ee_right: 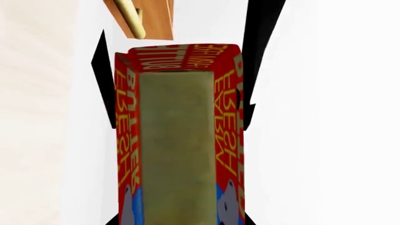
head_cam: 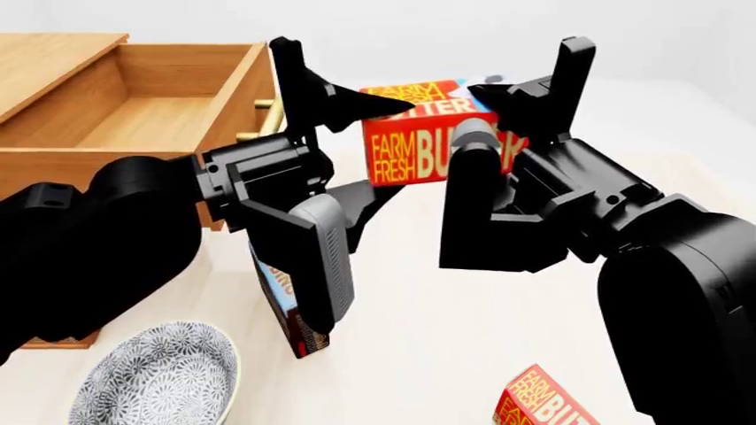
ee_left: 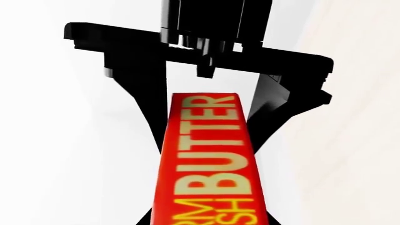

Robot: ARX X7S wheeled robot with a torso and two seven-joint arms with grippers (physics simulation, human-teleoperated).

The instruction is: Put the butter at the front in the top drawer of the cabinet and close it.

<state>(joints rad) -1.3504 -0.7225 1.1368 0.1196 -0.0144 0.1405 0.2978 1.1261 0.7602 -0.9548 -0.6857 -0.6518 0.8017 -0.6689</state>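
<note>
The pale tabletop [head_cam: 449,345] carries a patterned bowl [head_cam: 159,376] at the near left, a red butter carton [head_cam: 546,400] at the near right — and the wooden cabinet [head_cam: 59,164] at far left.

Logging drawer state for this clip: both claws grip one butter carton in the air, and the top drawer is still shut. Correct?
Not quite. The top drawer is pulled open, its bare inside showing in the head view. The rest holds: the left claw and right claw grip the butter in the air.
</note>
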